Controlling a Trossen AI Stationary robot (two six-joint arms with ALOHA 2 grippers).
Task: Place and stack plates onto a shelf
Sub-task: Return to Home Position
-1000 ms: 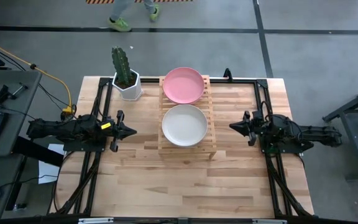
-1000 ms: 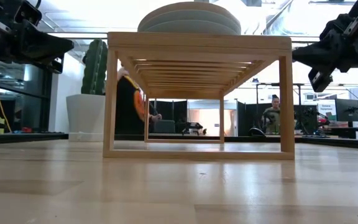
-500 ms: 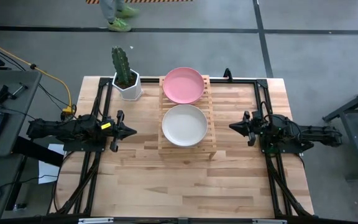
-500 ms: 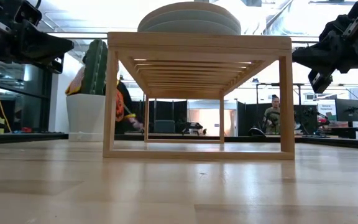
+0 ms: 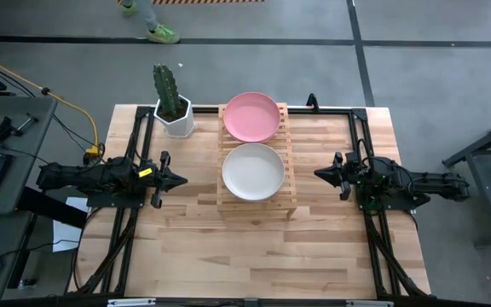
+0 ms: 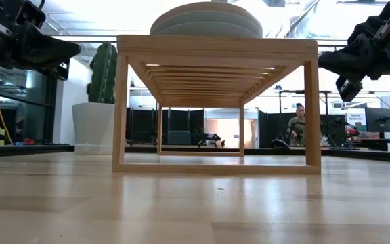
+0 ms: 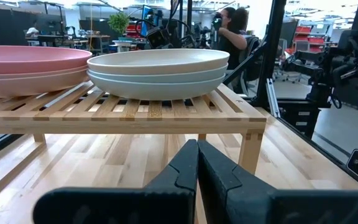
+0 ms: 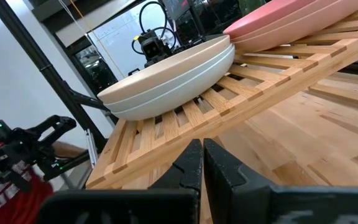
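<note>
The light-wood slatted shelf (image 5: 257, 198) stands mid-table. On its far half rests a stack of pink plates (image 5: 251, 116), on its near half a stack with the beige plate (image 5: 252, 170) on top of pale mint green ones (image 7: 157, 79); each stack sits by its base on the slats. My left gripper (image 5: 180, 180) is shut and empty, left of the shelf. My right gripper (image 5: 321, 173) is shut and empty, right of the shelf. Both hover above the table.
A white pot with a cactus (image 5: 171, 107) stands at the table's far left, beside the shelf's far end. A person's feet (image 5: 153, 24) show on the floor beyond the table. Bare wood lies on the near half of the table (image 5: 254, 256).
</note>
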